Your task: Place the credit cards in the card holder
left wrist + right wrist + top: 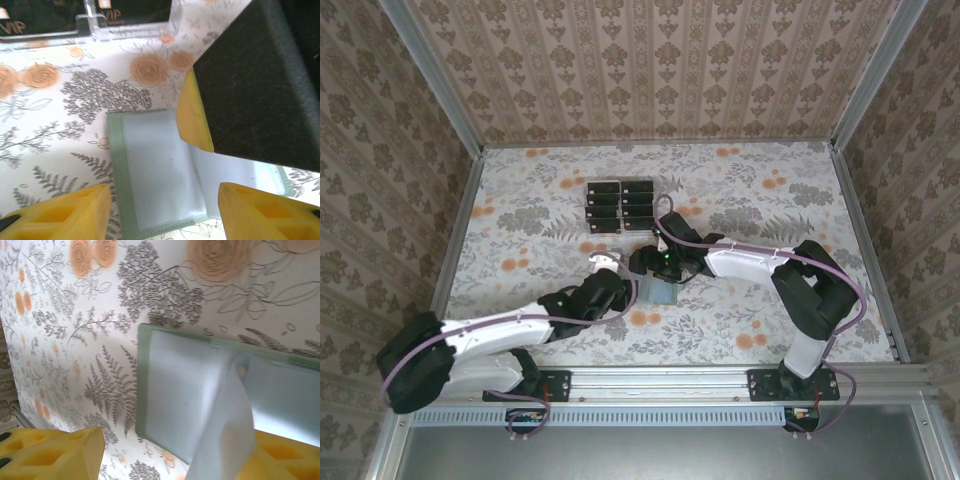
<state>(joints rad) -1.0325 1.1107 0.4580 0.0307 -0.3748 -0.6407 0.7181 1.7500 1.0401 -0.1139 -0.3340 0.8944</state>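
Well, the card holder [152, 172] lies open mid-table, with the left gripper [165, 190] and right gripper [177, 440] both spread wide over it, grasping nothing. The credit cards [607, 208] stand just beyond in a clear rack [132, 30].

Clearly a lab test booth: a flowery tabletop [520, 200] is boxed in by wallpapered panels [660, 70] and metal framing [433, 80].

The only lettering I am making out is "VIP", showing in pale gold on the dark face of one of the credit cards [35, 17]. They are standing in the clear rack [135, 31] on the far half of the tabletop [60, 150]. The neighbouring card [135, 10] is carrying the same gold "VIP" with a faint line beneath that is too blurred to read.
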